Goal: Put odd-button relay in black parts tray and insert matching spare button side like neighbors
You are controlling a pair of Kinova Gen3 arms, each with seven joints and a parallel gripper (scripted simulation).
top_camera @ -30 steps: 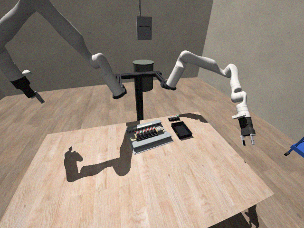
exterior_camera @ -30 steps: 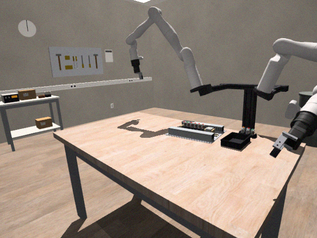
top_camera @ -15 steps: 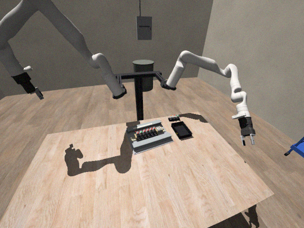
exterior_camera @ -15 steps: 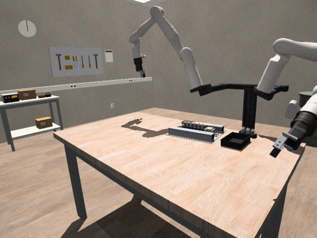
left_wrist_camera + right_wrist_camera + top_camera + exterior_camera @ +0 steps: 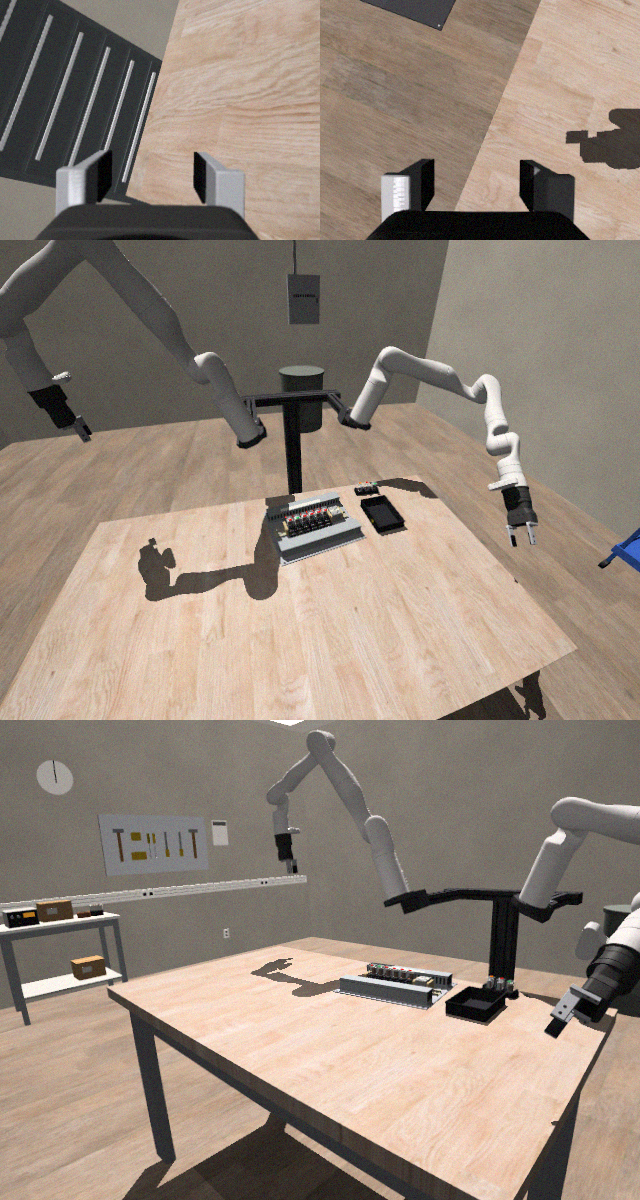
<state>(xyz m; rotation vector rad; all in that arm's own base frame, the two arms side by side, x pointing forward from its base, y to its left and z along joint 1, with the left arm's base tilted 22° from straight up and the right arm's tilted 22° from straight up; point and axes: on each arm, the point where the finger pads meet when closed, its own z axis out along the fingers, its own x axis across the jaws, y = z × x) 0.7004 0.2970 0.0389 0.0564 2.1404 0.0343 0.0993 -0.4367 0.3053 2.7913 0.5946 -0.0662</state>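
Observation:
The relay panel [image 5: 321, 546] [image 5: 385, 990] lies on the table with a row of relays, mostly red-buttoned. The green-buttoned relay [image 5: 296, 519] is second from the row's left end in the top view. The parts tray [image 5: 383, 514] [image 5: 465, 1012] looks empty. Behind it, the spare rack [image 5: 363, 493] holds spares with orange, red and green buttons. Button sides are too small to tell. My left gripper [image 5: 522, 539] [image 5: 563, 1021] [image 5: 152, 168] is open and empty near the table edge on the tray's side. My right gripper [image 5: 84, 431] [image 5: 292, 867] [image 5: 477, 177] is open and empty, high off the opposite side.
The arms' black stand [image 5: 293, 462] [image 5: 503, 942] rises behind the panel and rack. The tray stands between the panel and my left gripper's side of the table [image 5: 330, 632] [image 5: 330, 1050]. A blue object [image 5: 629, 552] is beyond that edge. Arm shadows fall beside the panel.

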